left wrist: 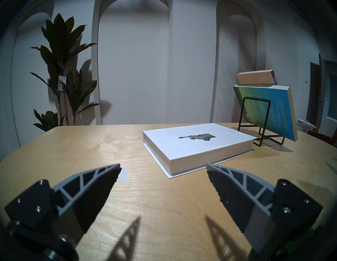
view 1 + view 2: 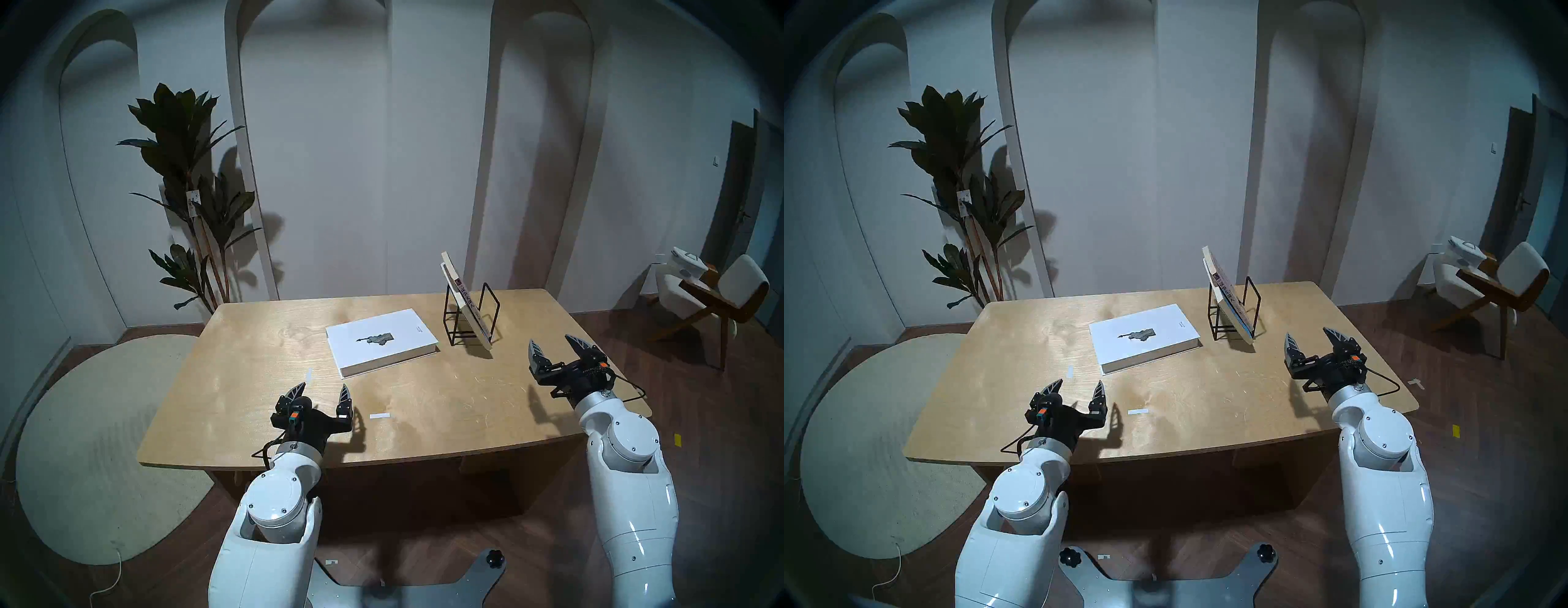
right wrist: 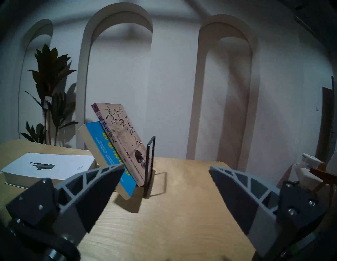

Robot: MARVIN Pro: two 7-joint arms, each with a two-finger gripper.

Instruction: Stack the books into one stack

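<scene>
A thick white hardcover with a small dark figure lies flat at the table's middle. Leaning in a black wire rack at the back right are a blue-green paperback and, on its right side, a beige-pink paperback with black calligraphy. My left gripper hovers open over the near table, short of the white book. Near the table's right edge, in front of the rack, my right gripper is open and empty.
Two small white tape strips lie on the wooden table near the left gripper. A potted plant stands beyond the back left corner, a chair off to the right, a pale rug on the floor at the left.
</scene>
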